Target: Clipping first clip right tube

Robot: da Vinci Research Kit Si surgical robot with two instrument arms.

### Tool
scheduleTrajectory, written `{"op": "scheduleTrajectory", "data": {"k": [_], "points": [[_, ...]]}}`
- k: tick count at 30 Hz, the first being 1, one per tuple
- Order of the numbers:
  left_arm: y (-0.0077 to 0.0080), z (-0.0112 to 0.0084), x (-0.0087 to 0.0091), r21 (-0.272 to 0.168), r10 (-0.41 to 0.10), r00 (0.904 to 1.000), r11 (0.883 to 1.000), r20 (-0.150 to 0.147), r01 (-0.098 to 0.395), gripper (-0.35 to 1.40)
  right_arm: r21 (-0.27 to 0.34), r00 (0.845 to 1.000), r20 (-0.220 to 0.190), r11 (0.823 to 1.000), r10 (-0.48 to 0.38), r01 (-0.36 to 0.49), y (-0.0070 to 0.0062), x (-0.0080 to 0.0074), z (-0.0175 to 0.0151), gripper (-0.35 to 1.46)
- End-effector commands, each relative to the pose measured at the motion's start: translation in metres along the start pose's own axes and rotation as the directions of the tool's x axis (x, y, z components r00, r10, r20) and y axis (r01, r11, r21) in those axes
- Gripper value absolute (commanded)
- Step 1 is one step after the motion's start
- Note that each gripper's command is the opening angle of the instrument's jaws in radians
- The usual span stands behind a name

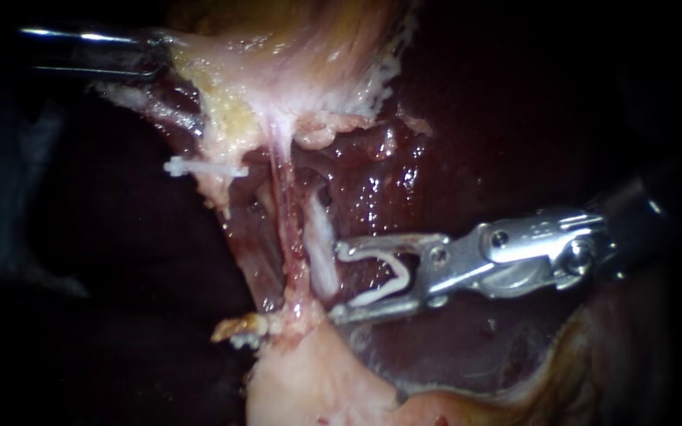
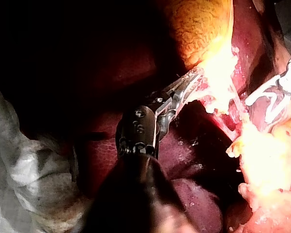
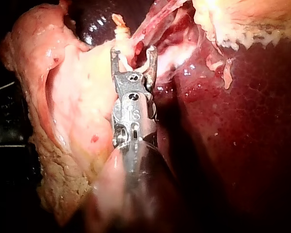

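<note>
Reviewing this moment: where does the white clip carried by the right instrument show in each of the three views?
Endoscope view: the clip sits in the right instrument's jaws, just right of the tubes.
Left wrist view: the clip lies beyond the pale tissue, ahead of the left instrument.
Right wrist view: the clip is between that instrument's own jaws.
Shared landmark: the metal jaws holding it.

A: Bkgd in endoscope view?
B: Black all round, light only in the middle.
A: Wrist cams?
B: Left wrist view: pale crumpled cloth (image 2: 19,165) w/ grey folds, half in shadow. Right wrist view: dark red liver on the right, pale fatty tissue on the left.
</note>
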Motion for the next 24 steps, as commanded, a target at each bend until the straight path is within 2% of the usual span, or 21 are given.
{"op": "scheduleTrajectory", "data": {"k": [1,8,11,19,24], "points": [[0.0,0.0,0.0,0.0,0.0,1.0,1.0,0.0,0.0,-0.35,0.007,1.0,-0.007,1.0,0.003,-0.003,0.0001,0.0001,0.0003,0.5],[0.0,0.0,0.0,0.0,0.001,1.0,1.0,0.0,-0.001,-0.35,0.028,0.999,-0.042,0.999,0.028,-0.027,0.0005,0.001,0.0027,0.5],[0.0,0.0,0.0,0.0,0.001,1.0,1.0,0.0,-0.001,-0.35,0.036,0.998,-0.044,0.999,0.035,-0.033,0.0007,0.0012,0.0036,0.5],[-0.0001,0.0001,-0.0001,0.0,0.001,1.0,1.0,0.0,-0.001,-0.35,0.064,0.996,-0.062,0.997,0.057,-0.053,0.0008,0.0008,0.0064,0.5],[-0.0001,0.0001,-0.0001,0.0,0.001,1.0,1.0,0.0,-0.001,-0.35,0.079,0.995,-0.076,0.995,0.07,-0.064,0.0009,0.0009,0.007,0.49]]}}
